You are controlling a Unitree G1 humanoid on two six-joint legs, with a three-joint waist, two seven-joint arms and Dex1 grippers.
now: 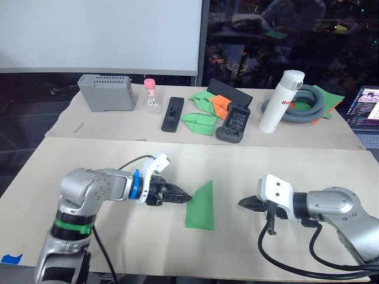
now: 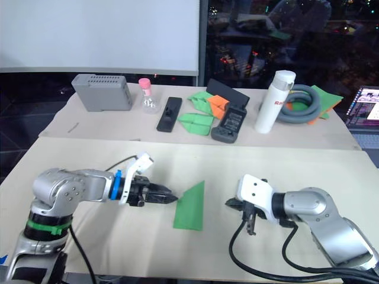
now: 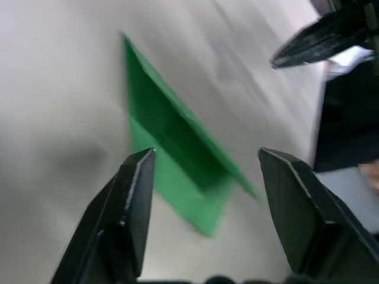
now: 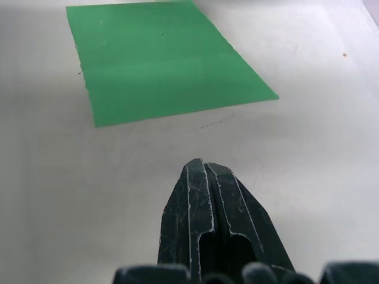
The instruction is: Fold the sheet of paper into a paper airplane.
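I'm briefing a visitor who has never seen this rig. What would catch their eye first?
The bright green sheet of paper, partly folded to a point, lies on the near table between the two arms. The left end effector is open at its edge; the right end effector is shut, apart. Finished green planes sit behind.

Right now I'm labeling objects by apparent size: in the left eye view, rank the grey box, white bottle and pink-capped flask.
1. grey box
2. white bottle, close to the box, so unsure
3. pink-capped flask
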